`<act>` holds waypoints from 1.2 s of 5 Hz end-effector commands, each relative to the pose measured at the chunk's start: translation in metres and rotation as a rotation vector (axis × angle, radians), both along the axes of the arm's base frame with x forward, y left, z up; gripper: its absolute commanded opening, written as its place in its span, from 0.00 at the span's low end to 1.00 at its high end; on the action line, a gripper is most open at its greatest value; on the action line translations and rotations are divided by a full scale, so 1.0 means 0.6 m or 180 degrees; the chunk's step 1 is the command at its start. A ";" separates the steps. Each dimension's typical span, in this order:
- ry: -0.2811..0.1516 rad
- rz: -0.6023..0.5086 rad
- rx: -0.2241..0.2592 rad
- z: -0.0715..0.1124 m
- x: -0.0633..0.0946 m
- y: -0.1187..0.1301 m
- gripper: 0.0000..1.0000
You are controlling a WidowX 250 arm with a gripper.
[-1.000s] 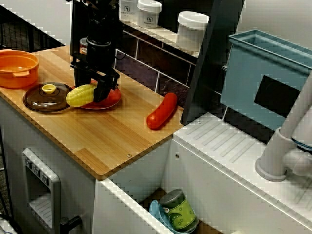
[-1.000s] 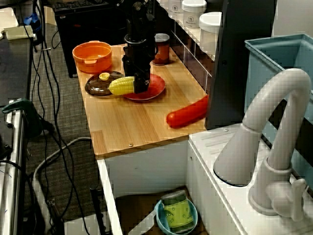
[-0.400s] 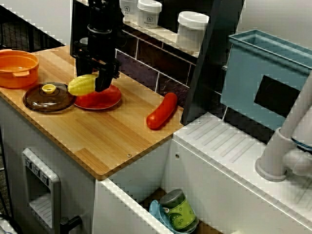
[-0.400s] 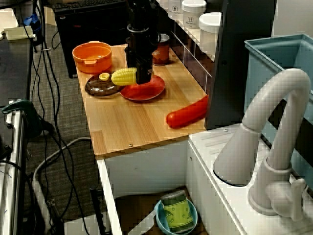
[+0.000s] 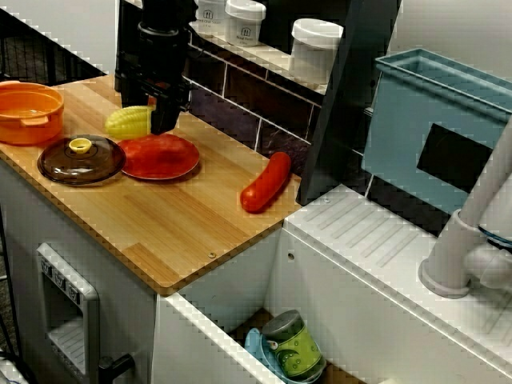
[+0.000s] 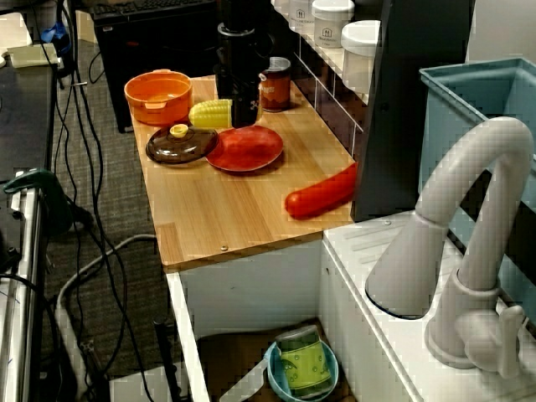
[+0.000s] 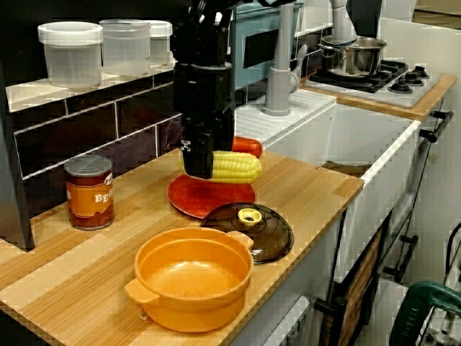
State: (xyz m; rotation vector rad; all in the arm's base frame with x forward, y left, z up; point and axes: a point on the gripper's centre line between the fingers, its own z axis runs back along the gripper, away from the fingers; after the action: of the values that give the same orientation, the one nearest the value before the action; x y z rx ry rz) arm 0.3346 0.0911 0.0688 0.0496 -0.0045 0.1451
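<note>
Above the edge of the red plate (image 5: 164,160), the gripper (image 7: 203,167) was pinching the corn cob (image 7: 234,167) by one end, so the cob hung level in the air, clear of the plate. I judged the cob light and stiff (probably a plastic toy), its bumpy skin a little slippery; a hold nearer its middle would be steadier. Beside the plate lay the brown lid (image 5: 80,160), then the orange pot (image 5: 28,112), and the red sausage (image 5: 266,182) well apart
</note>
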 end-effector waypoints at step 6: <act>-0.0226 -0.0307 0.0246 0.092 -0.015 0.124 0.00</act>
State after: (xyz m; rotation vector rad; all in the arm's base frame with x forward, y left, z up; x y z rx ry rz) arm 0.3253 0.1589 0.0957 0.0838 -0.0075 0.0475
